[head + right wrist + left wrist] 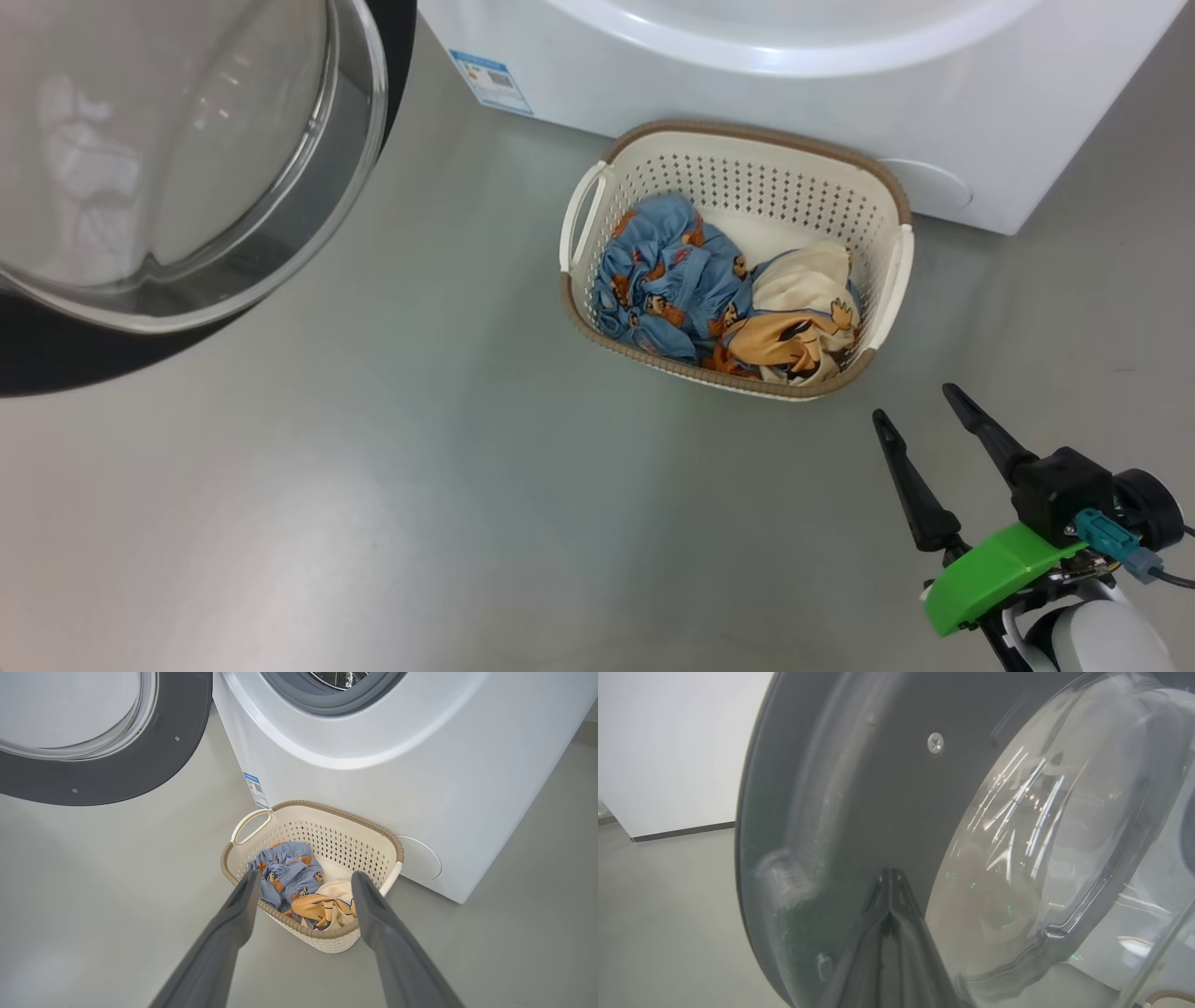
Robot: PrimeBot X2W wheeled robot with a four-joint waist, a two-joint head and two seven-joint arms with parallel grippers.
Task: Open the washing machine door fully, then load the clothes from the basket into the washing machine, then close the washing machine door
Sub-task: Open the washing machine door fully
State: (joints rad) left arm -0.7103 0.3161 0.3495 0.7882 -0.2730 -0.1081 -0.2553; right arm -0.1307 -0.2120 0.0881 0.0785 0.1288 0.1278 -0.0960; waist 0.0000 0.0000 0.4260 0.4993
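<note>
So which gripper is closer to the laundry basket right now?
Right. The right gripper hovers open just beside the basket, fingers aimed at it. The left gripper is shut, tips at the inner face of the washing machine door.

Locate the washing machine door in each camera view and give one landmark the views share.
Head view: washing machine door in the upper left corner, cut off by the frame edges.
Left wrist view: door close up, centre to right, beyond the shut left gripper.
Right wrist view: door at upper left, left of the washing machine.
Shared landmark: grey floor beside the door's rim.
</note>
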